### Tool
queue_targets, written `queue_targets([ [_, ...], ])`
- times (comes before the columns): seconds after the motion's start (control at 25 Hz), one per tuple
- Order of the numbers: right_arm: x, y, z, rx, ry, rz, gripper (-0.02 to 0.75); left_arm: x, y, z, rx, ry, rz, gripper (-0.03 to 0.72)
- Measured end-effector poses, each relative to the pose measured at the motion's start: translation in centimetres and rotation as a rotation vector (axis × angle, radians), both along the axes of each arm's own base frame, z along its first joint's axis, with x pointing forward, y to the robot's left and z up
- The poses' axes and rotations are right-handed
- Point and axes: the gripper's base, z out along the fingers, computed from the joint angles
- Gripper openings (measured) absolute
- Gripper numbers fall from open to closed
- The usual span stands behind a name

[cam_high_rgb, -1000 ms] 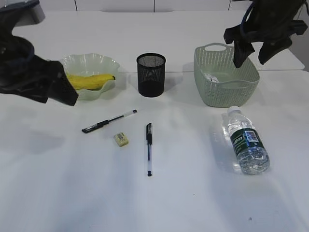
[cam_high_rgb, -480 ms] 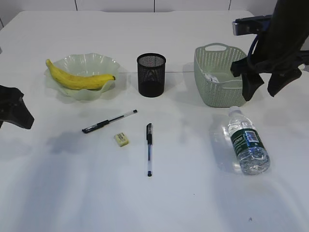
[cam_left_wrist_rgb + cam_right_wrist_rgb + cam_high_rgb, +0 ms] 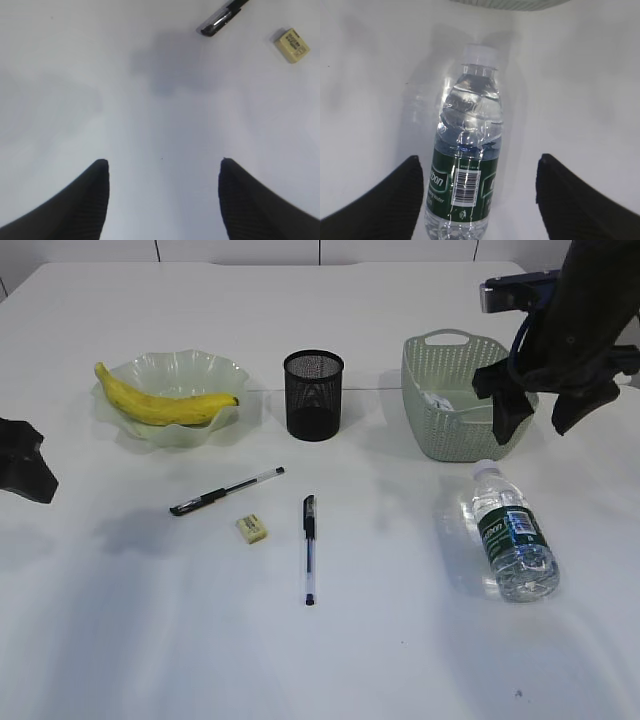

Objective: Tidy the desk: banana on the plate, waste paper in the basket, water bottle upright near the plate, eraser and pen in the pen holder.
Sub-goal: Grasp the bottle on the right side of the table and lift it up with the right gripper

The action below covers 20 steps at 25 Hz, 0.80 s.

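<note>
— Where is the water bottle (image 3: 509,537) lying?

— On its side on the desk (image 3: 400,660), towards the right edge, just in front of the basket (image 3: 462,397). Its long axis runs roughly from the far edge to the near edge, slightly slanted, with the pale cap pointing at the basket and the base towards the near edge.

— And the right gripper (image 3: 542,408)?

— It hangs above the cap end, in front of the basket's right side. In the wrist view its two fingers stand wide apart on either side of the bottle's label, holding nothing.

— The left gripper (image 3: 162,200)?

— Low at the left edge of the desk, spread wide over bare tabletop, empty.

— The rest?

— The banana (image 3: 160,403) lies across the plate (image 3: 215,368) near the far left, stem end pointing left. The waste paper (image 3: 440,400) sits inside the basket. Two pens are mid-desk: one pen (image 3: 226,491) slanted, another pen (image 3: 309,548) running far to near. The eraser (image 3: 251,529) lies between them, in front of the pen holder (image 3: 313,395).
</note>
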Motion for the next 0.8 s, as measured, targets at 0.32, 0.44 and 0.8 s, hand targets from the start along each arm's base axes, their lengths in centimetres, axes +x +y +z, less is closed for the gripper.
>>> queue_targets([
  [0.32, 1.4, 0.4, -3.6, 0.012, 0.05, -0.026, 0.535, -0.2, -1.5, 0.5, 0.045, -0.053, -0.027, 0.483],
  [0.44, 1.7, 0.5, -4.4, 0.011, 0.054, -0.024, 0.536, -0.4, -1.5, 1.4, 0.037, -0.098, -0.017, 0.483],
  [0.8, 2.6, 0.6, -7.8, 0.007, 0.1, -0.04, 0.536, -0.6, -1.5, 1.8, 0.034, -0.112, -0.012, 0.543],
])
